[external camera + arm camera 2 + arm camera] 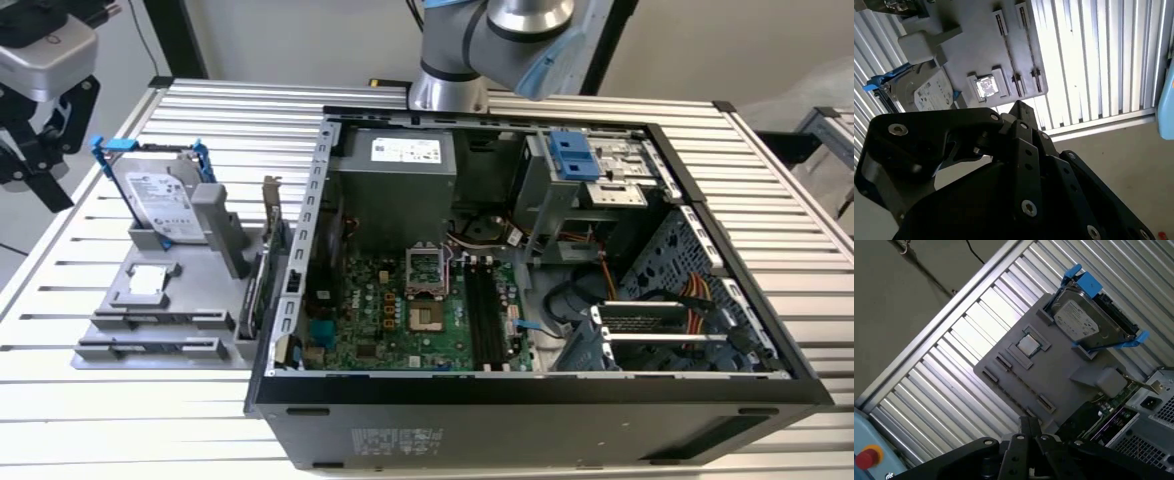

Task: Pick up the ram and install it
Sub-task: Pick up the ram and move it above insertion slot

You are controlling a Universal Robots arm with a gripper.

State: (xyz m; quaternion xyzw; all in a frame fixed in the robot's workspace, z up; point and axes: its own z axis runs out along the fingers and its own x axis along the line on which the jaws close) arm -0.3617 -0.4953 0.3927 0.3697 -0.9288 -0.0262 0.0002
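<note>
Your gripper [1026, 424] is sitting nearest the lens in both wrist views. Its fingers are looking pressed together, with nothing between them. Below it, the gray tray [1064, 370] is lying on the slatted table [134, 420].

The ram [1008, 52] is, as I am judging it, the thin dark strip standing on edge between the tray's slotted end pieces. It is presenting edge-on, so I cannot tell chips or label, nor whether the parallel slot beside it is holding a second strip. A small square chip [1028, 344] is resting just beside those slots. The hard drive [1079, 322] with blue rails is leaning in its cradle farther along the tray. Beyond that, the open computer case [534, 390] is lying on its side with the green motherboard [387, 320] exposed.

You are risking a knock if the fingers are going down closed: they would be striking the strip's top edge or an end piece rather than straddling it. A grip taken off-centre on so thin a part would likely be tilting it in the slot. The neighbouring chip is also sitting close enough to be brushed.

The exterior view is giving you the gripper hanging well above the tray, toward the exterior view's left, plus the board's interior. The wrist views are adding the look down along the slots.
</note>
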